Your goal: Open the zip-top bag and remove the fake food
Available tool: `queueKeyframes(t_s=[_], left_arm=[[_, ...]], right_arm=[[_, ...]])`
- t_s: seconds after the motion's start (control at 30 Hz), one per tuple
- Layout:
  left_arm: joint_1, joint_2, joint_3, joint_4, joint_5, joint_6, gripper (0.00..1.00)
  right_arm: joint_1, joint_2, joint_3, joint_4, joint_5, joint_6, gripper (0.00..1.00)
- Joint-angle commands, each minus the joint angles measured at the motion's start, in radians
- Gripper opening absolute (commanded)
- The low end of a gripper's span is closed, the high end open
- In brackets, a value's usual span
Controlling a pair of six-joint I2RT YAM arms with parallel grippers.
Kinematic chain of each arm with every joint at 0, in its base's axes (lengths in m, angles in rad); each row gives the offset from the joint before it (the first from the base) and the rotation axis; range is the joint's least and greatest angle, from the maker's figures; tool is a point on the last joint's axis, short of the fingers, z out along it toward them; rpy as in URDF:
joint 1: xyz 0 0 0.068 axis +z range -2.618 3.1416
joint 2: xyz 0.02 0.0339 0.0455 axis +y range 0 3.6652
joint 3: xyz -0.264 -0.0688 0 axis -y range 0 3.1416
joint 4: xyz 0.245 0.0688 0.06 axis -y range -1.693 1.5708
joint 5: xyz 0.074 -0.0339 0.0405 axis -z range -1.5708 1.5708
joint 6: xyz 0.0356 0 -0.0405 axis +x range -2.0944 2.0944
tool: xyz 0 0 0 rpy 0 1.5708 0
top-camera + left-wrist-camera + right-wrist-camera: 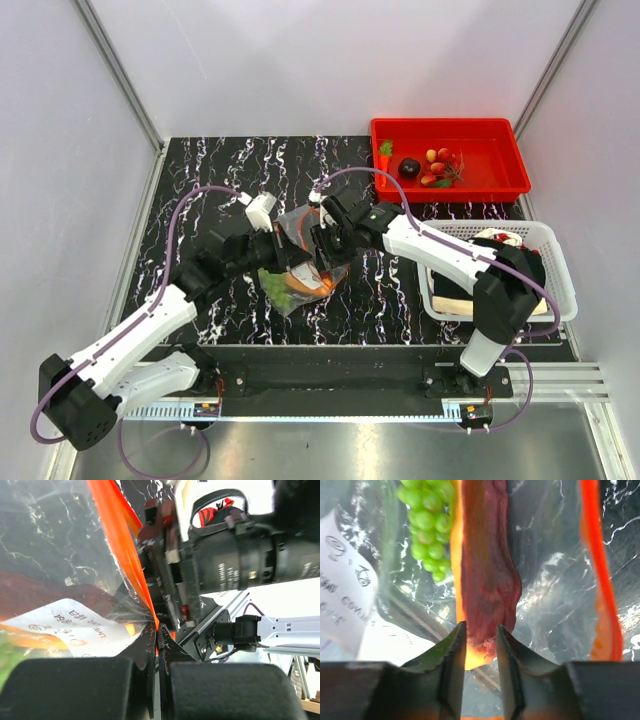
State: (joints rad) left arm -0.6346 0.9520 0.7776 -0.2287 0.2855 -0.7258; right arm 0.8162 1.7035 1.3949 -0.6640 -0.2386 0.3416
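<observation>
Roughly halfway, by my reading. The zip-top bag [298,290] lies at mid-table between the two arms, and its orange zip strip [120,550] splits into two lips in the left wrist view, so I judge the mouth to be open. Up at 1 o'clock from the bag, the red bin [450,125] already holds a dark purple piece [409,167] and a tomato cluster [440,165].

The left gripper [158,677] has its jaws pressed together on the bag's edge at the zip strip, pinning it. The right gripper [480,652] has its jaws a narrow gap apart, and the end of a dark red slice [487,580] shows at the fingertips (whether it grips the toy at all, bare or through plastic, I cannot tell). Green grapes [427,525] lie at 11 o'clock from the slice, inside the bag.

What is left is to draw out the slice, then the grapes.
</observation>
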Motion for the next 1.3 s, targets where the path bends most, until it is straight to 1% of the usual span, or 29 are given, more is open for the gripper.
queueKeyframes(t_s=[0.0, 0.13, 0.2, 0.33, 0.37, 0.43, 0.5, 0.63, 0.73, 0.77, 0.87, 0.93, 1.0, 1.03, 1.13, 1.17, 1.23, 1.27], left_arm=[[0.004, 0.007, 0.0, 0.097, 0.037, -0.014, 0.0], [0.004, 0.022, -0.011, 0.111, 0.04, -0.021, 0.0], [0.004, 0.03, -0.024, 0.133, 0.046, -0.033, 0.0], [0.001, 0.051, -0.047, 0.164, 0.06, -0.047, 0.0], [0.0, 0.059, -0.051, 0.167, 0.06, -0.049, 0.0], [-0.005, 0.065, -0.058, 0.178, 0.063, -0.052, 0.0], [-0.011, 0.079, -0.064, 0.189, 0.063, -0.053, 0.0], [-0.022, 0.1, -0.093, 0.216, 0.066, -0.067, 0.0], [-0.033, 0.113, -0.116, 0.25, 0.06, -0.081, 0.0], [-0.036, 0.114, -0.124, 0.261, 0.061, -0.087, 0.0], [-0.043, 0.117, -0.136, 0.269, 0.06, -0.092, 0.0], [-0.043, 0.114, -0.143, 0.27, 0.058, -0.092, 0.0], [-0.045, 0.11, -0.147, 0.267, 0.058, -0.092, 0.0], [-0.045, 0.107, -0.149, 0.269, 0.058, -0.092, 0.0], [-0.045, 0.096, -0.147, 0.253, 0.054, -0.08, 0.0], [-0.045, 0.09, -0.146, 0.237, 0.05, -0.067, 0.0], [-0.045, 0.082, -0.144, 0.232, 0.044, -0.047, 0.0], [-0.045, 0.074, -0.144, 0.198, 0.041, -0.029, 0.0]], right_arm=[[0.005, 0.002, -0.031, 0.076, -0.011, 0.013, 0.43], [0.005, 0.01, -0.088, 0.128, -0.054, 0.039, 0.5], [0.005, 0.015, -0.108, 0.167, -0.08, 0.066, 0.52], [0.005, 0.022, -0.166, 0.208, -0.071, 0.102, 0.57], [0.005, 0.028, -0.172, 0.213, -0.07, 0.112, 0.61], [0.005, 0.03, -0.191, 0.228, -0.065, 0.126, 0.63], [0.005, 0.035, -0.201, 0.245, -0.064, 0.135, 0.67], [0.005, 0.06, -0.235, 0.299, -0.1, 0.167, 0.69], [0.005, 0.088, -0.272, 0.395, -0.151, 0.229, 0.68], [0.005, 0.094, -0.284, 0.455, -0.165, 0.249, 0.67], [0.005, 0.117, -0.326, 0.576, -0.225, 0.329, 0.63], [0.005, 0.123, -0.346, 0.618, -0.241, 0.371, 0.58], [0.005, 0.122, -0.35, 0.642, -0.243, 0.381, 0.55], [0.003, 0.117, -0.347, 0.644, -0.243, 0.385, 0.48], [0.001, 0.085, -0.346, 0.641, -0.249, 0.386, 0.32], [0.001, 0.076, -0.343, 0.623, -0.249, 0.378, 0.23], [-0.002, 0.038, -0.318, 0.583, -0.24, 0.341, 0.15], [-0.002, 0.025, -0.307, 0.534, -0.222, 0.326, 0.1]])
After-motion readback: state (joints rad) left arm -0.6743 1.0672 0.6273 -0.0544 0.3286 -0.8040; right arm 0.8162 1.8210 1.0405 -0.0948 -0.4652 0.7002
